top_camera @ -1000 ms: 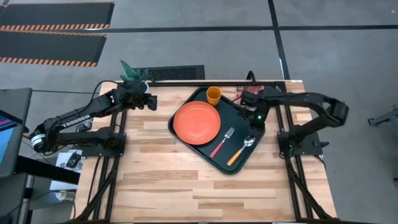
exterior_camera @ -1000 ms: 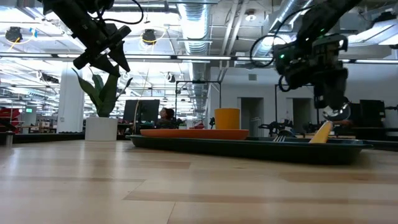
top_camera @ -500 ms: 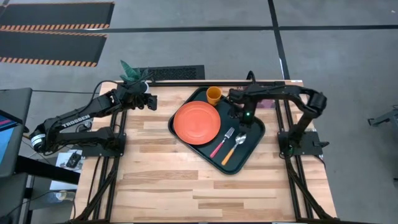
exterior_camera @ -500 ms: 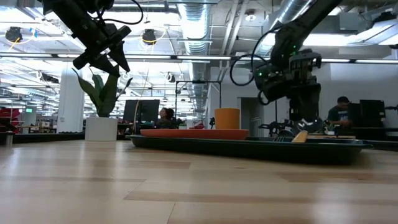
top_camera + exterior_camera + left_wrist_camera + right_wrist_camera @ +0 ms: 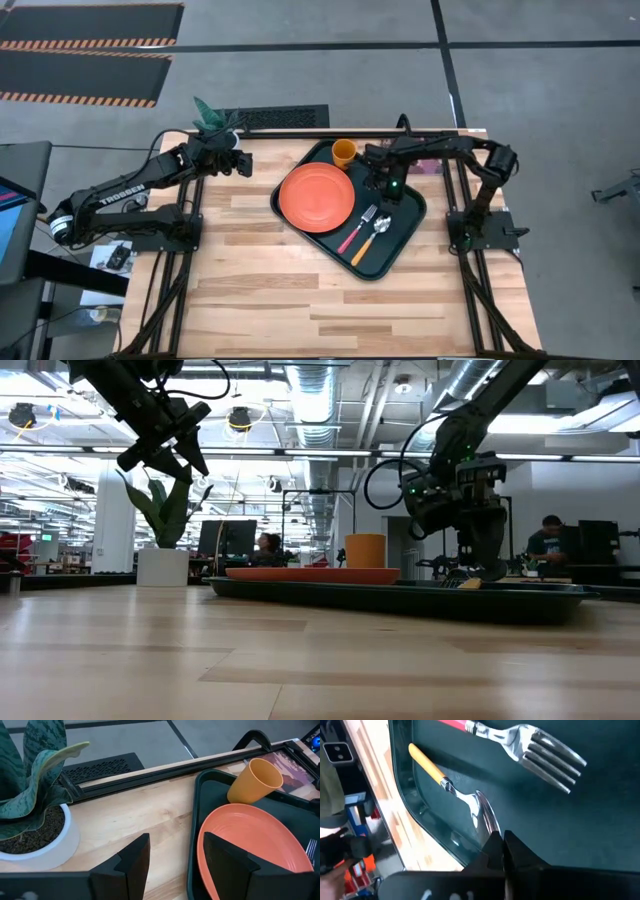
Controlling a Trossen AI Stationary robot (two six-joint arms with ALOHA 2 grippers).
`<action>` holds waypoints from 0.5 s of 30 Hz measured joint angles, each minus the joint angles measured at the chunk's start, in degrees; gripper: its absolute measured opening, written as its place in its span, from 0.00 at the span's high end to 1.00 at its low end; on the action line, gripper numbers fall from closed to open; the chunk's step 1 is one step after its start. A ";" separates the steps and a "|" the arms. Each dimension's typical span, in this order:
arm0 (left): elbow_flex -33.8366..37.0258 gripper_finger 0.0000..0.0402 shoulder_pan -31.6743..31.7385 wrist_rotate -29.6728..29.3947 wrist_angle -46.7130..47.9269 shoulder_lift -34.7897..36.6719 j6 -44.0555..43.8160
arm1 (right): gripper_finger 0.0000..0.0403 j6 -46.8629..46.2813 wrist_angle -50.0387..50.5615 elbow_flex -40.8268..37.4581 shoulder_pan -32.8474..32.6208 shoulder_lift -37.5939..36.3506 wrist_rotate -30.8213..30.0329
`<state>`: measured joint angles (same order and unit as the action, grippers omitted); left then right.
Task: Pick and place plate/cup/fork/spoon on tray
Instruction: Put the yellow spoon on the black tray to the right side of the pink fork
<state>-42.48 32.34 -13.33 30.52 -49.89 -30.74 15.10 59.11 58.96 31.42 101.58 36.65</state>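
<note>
The dark tray [image 5: 400, 240] lies on the table's far middle, a little right of centre. On it are the orange-red plate [image 5: 316, 197], the orange-yellow cup [image 5: 343, 152], the pink-handled fork [image 5: 357, 228] and, beside the fork, the orange-handled spoon [image 5: 366, 245]. My right gripper [image 5: 385, 212] is low over the tray, shut on the spoon's bowl end; it also shows in the low view [image 5: 478, 568]. My left gripper [image 5: 245, 163] hangs open and empty above the table's far left part, between the plant and the tray [image 5: 195, 820]. My right gripper [image 5: 502, 842] pinches the rim of the spoon's silver bowl [image 5: 487, 826] between its two fingertips, coming slanting down from the far side, roughly along the spoon. The spoon lies low on the tray floor with its orange handle [image 5: 427, 762] pointing away toward the tray's near rim.
A potted plant [image 5: 212, 118] stands at the table's far left edge, next to my left gripper. A reddish picture book [image 5: 280, 762] lies beyond the tray's far right corner. A black rail runs along the far edge. Bare wood lies toward the near edge. A person [image 5: 548, 535] sits in the room behind.
My right gripper has gone toward the table's left edge and down, staying shut on the spoon. The spoon has gone from slanting, bowl end up and handle end on the tray, to lying low next to the fork.
</note>
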 joint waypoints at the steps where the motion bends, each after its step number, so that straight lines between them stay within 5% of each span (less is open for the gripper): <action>1: 0.00 0.58 0.00 -0.01 0.00 0.00 0.01 | 1.00 -0.01 -0.02 0.00 0.25 0.00 0.01; 15: 0.00 0.58 0.00 -0.55 -0.02 0.00 -0.04 | 0.98 -0.30 -0.69 0.00 -0.05 0.00 -0.65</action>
<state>-42.48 32.34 -13.88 30.50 -49.89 -30.79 14.80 58.42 58.96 31.36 101.58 36.01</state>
